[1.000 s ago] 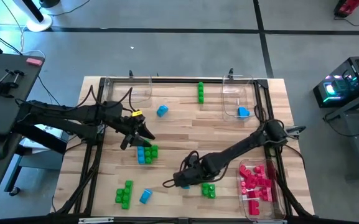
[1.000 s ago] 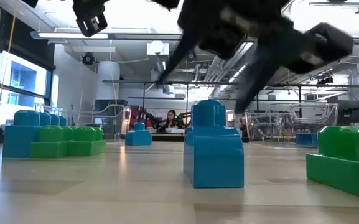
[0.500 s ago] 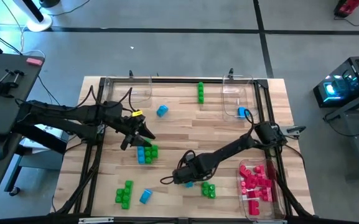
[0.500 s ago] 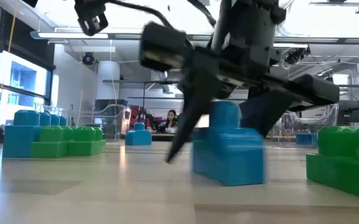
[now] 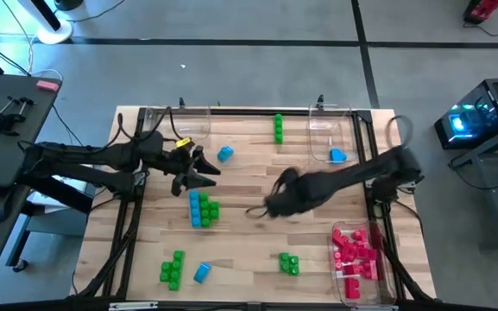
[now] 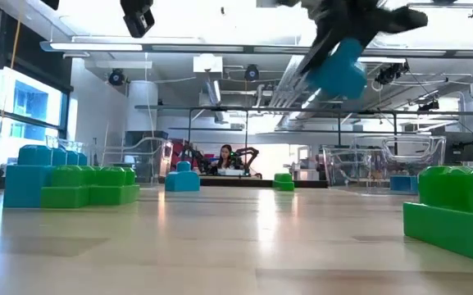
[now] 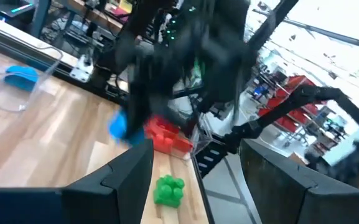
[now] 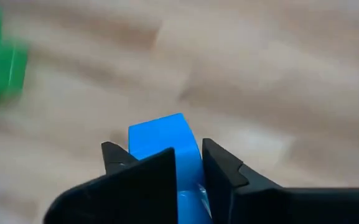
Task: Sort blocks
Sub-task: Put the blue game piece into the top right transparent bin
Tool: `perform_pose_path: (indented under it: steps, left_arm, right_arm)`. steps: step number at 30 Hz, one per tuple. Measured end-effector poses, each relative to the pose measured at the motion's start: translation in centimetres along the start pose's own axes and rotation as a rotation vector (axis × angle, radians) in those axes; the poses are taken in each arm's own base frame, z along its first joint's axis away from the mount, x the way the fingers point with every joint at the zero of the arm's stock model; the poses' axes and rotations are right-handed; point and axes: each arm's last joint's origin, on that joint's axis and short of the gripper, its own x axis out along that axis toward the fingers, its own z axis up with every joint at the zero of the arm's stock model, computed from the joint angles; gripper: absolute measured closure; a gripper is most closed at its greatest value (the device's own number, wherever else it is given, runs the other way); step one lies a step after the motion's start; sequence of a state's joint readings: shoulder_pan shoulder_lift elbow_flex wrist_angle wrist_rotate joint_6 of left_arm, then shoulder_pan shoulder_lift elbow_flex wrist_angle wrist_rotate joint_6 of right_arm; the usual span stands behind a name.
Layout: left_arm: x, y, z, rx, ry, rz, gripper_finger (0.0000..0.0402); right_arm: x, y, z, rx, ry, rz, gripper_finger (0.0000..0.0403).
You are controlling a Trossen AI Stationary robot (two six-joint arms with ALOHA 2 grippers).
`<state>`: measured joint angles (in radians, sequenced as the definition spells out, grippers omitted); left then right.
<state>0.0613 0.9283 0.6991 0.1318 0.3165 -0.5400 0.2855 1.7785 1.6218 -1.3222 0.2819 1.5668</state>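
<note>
From above, the right hand (image 5: 261, 207) is a dark blur over the middle of the worktop (image 5: 249, 164), and what it carries cannot be made out there. The right wrist view settles it: the 2 fingers (image 8: 148, 180) are clamped on a light blue block (image 8: 163, 140), with bare wood below. The low view adds that this blue block (image 6: 338, 70) hangs well above the worktop surface.

The left hand (image 5: 204, 173) hovers above the worktop just past the cluster of blue and green blocks (image 5: 203, 210), its fingers spread wide and holding nothing; the left wrist view shows that gap between the fingers (image 7: 123, 180), and beyond it the right arm, a green block (image 7: 168, 190) and red blocks in a tray (image 7: 163, 137).

Only the high view gives the full layout: 1 blue block (image 5: 224, 154) beside the far left clear tray (image 5: 179, 121), a green stack (image 5: 278, 128) at the far edge, 1 blue block in the far right tray (image 5: 337, 155), red-pink blocks in the near right tray (image 5: 356, 250), green blocks (image 5: 173, 269) and a blue one (image 5: 201, 273) near the front left, and a green pair (image 5: 289, 263) near the front middle.

The low view alone shows a person (image 6: 222, 157) seated in the room behind.
</note>
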Motion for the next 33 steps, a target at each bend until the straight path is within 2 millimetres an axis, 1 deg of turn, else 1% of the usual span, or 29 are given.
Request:
perform_pose_path:
  steps: [2,5,7,9,11,13,15,17,20,23,25,27,30,33]
  left_arm:
    - [0.0,0.2,0.1,0.015,-0.008,0.014,0.0174]
    - [-0.1,0.5,0.3,0.04,-0.044,0.074,0.0174]
    - [-0.2,0.8,0.5,0.048,-0.078,0.136,0.0174]
    - [-0.2,1.1,0.7,0.05,-0.105,0.183,0.0174]
    - [-0.3,1.5,0.8,0.049,-0.118,0.204,0.0174]
    - [-0.1,1.7,1.0,0.05,-0.132,0.208,0.0174]
    - [0.2,2.1,1.0,0.033,-0.135,0.216,0.0174]
    - [0.6,2.6,1.0,0.009,-0.144,0.225,0.0174]
    - [1.5,3.6,1.0,-0.021,-0.154,0.243,0.0174]
    - [2.3,4.6,0.8,-0.077,-0.158,0.261,0.0174]
    - [2.8,5.1,0.6,-0.117,-0.153,0.273,0.0174]
    - [3.2,5.6,0.3,-0.163,-0.146,0.281,0.0174]
    - [3.6,5.9,0.2,-0.221,-0.151,0.278,0.0174]
    - [4.0,6.0,0.3,-0.231,-0.175,0.261,0.0174]
  right_arm:
    - [-2.3,-2.7,2.1,0.023,-0.09,-0.058,0.0393]
    - [-4.7,-6.3,5.4,0.085,-0.203,-0.114,0.0398]
    - [-5.4,-8.1,7.7,0.114,-0.286,-0.095,0.0399]
    - [-5.3,-9.9,10.0,0.144,-0.336,-0.107,0.0399]
    - [-4.4,-11.9,12.1,0.158,-0.342,-0.16,0.04]
    - [-2.8,-13.9,14.0,0.179,-0.327,-0.232,0.04]
    - [-1.1,-15.8,15.5,0.189,-0.295,-0.259,0.04]
    - [0.9,-17.6,16.7,0.192,-0.252,-0.248,0.04]
    - [4.4,-19.4,18.2,0.181,-0.242,-0.19,0.0398]
    - [6.4,-20.8,19.2,0.152,-0.236,-0.123,0.0387]
    - [7.3,-21.5,19.5,0.118,-0.233,-0.111,0.0371]
    - [7.8,-22.1,19.7,0.104,-0.234,-0.112,0.0348]
    - [8.1,-22.8,19.9,0.069,-0.211,-0.111,0.0305]
    - [8.0,-23.3,20.2,0.045,-0.215,-0.123,0.0265]
